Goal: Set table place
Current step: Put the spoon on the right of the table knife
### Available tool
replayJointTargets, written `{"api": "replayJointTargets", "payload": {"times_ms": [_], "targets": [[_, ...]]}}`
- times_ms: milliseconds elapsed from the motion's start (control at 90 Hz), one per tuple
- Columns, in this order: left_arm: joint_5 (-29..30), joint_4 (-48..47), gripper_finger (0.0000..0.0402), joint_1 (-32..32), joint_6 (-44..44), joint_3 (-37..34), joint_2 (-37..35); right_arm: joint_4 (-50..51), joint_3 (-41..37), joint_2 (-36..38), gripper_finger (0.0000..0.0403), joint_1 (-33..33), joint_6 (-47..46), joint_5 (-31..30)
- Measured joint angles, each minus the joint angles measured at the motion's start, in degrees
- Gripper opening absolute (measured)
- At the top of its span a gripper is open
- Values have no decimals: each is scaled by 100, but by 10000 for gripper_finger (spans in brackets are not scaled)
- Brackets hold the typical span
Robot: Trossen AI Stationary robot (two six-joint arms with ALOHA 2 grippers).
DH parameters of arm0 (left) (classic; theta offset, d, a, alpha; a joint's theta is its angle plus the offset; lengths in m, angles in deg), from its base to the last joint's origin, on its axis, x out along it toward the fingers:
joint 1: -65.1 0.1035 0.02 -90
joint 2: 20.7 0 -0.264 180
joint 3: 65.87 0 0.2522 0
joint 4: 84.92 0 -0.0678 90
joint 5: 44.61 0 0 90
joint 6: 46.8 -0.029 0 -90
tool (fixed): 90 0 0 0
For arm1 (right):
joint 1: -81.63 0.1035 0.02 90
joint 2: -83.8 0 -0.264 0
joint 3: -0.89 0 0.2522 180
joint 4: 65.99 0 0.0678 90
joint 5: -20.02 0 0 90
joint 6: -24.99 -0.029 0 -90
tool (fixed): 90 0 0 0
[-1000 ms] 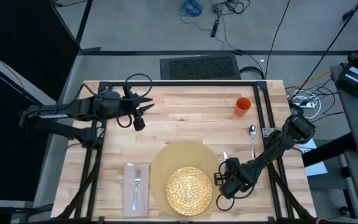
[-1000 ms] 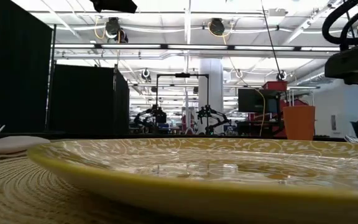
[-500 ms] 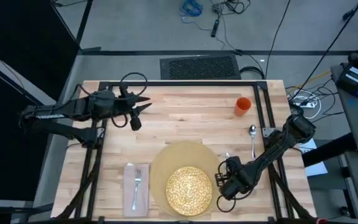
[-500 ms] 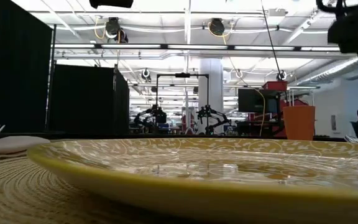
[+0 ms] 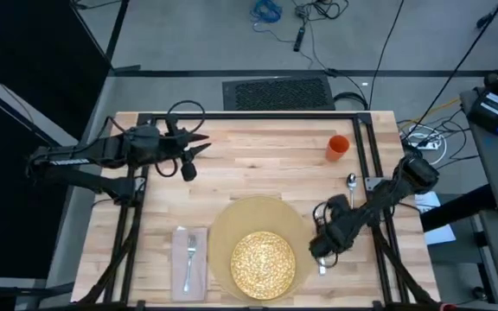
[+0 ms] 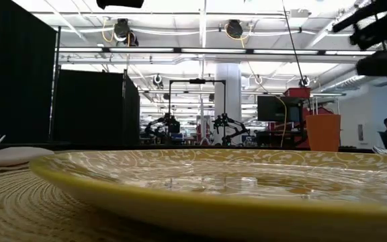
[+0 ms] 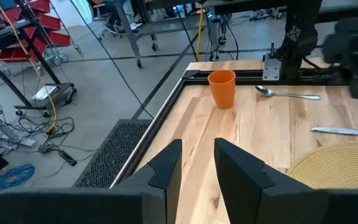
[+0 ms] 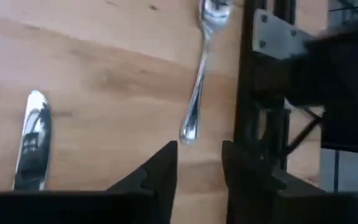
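right hand (image 5: 322, 246) hangs open over the knife (image 8: 31, 140); left hand (image 5: 199, 145) waits, narrowly open.

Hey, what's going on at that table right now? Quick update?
Right gripper open, empty, beside placemat. Left gripper open, waiting far side. Knife, spoon bare on table. Nothing blocking.
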Motion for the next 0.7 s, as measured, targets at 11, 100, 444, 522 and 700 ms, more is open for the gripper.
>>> {"api": "replayJointTargets", "payload": {"times_ms": [11, 100, 444, 522, 700], "targets": [[1, 0, 81, 0, 1, 0, 0, -68, -54, 38, 128, -47, 75, -3], [29, 8, 81, 2, 3, 0, 2, -674, -534, 411, 147, -419, 674, -79], [29, 348, 81, 4, 8, 0, 4, -246, -1121, 2514, 180, -1955, 2805, -1126], [40, 440, 81, 4, 8, 0, 4, -260, -1070, 3159, 176, -2174, 3174, -1246], [62, 722, 81, 3, 6, 2, 4, -1065, -1316, 4465, 166, -2910, 4154, -1217]]}}
